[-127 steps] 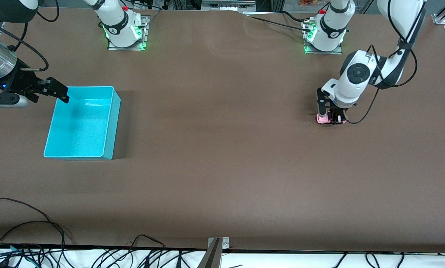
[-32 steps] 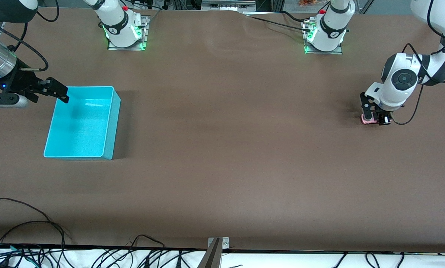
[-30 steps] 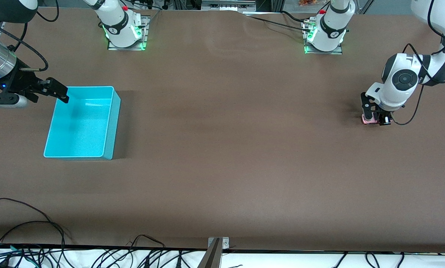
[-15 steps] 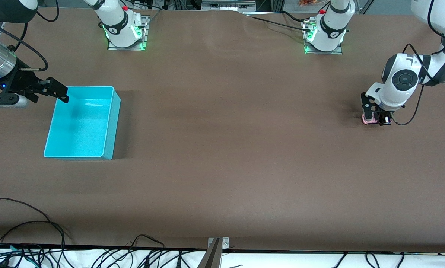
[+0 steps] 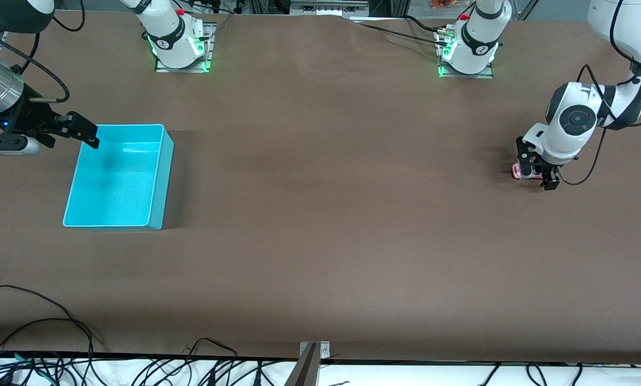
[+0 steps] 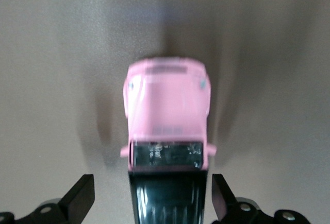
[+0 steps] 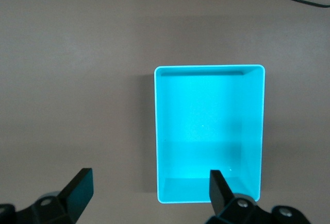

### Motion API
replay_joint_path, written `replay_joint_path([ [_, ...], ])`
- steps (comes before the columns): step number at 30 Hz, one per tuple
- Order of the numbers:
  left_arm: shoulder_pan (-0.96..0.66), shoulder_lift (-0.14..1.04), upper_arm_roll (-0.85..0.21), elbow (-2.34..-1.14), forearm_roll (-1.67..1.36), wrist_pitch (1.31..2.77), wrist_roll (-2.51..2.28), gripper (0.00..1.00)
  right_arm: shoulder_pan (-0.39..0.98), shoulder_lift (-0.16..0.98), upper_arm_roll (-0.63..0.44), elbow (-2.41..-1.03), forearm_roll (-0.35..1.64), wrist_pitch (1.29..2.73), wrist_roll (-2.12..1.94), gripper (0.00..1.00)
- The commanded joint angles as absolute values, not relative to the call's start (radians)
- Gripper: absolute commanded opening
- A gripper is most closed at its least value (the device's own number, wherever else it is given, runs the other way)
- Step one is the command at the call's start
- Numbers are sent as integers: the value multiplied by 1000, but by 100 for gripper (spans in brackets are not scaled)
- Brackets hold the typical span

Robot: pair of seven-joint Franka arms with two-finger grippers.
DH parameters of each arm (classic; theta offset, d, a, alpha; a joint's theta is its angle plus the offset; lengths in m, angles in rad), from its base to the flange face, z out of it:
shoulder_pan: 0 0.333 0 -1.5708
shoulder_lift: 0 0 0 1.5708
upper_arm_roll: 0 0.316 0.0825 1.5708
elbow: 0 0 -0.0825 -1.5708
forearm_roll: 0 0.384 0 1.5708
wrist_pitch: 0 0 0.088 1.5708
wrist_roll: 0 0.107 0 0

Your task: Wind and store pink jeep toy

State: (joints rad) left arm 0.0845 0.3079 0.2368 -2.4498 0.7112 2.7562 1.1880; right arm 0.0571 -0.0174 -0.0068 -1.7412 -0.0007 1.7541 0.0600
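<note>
The pink jeep toy [image 5: 518,171] stands on the brown table near the left arm's end. In the left wrist view the pink jeep toy [image 6: 167,105] shows its pink hood and black roof. My left gripper [image 5: 535,171] is low over the toy. It is open in the left wrist view [image 6: 150,198], with a gap on each side between the toy and the fingers. The turquoise bin [image 5: 162,182] sits at the right arm's end and has nothing in it [image 7: 206,131]. My right gripper [image 5: 81,131] waits open above the bin's edge [image 7: 149,193].
Both arm bases [image 5: 181,43] stand along the table's edge farthest from the front camera. Cables [image 5: 41,327] lie along the table's nearest edge. A wide stretch of bare table lies between the toy and the bin.
My left gripper first dragged the toy along the table toward the left arm's end. In the last half second its fingers spread off the toy, which now shows slightly nearer the table's middle. The right arm stayed still.
</note>
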Motion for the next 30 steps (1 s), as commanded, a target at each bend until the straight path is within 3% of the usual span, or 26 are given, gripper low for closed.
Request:
replay_joint_path([
  [1, 77, 310, 245, -2431, 730, 2763, 1181, 100, 54, -17, -6, -1733, 17, 1749, 66, 100],
  [11, 77, 299, 244, -2433, 730, 2761, 1181, 100, 54, -17, -6, -1733, 17, 1749, 63, 100],
  [30, 80, 81, 242, -2450, 733, 2744, 1170, 100, 54, -17, -6, -1733, 17, 1749, 66, 100],
])
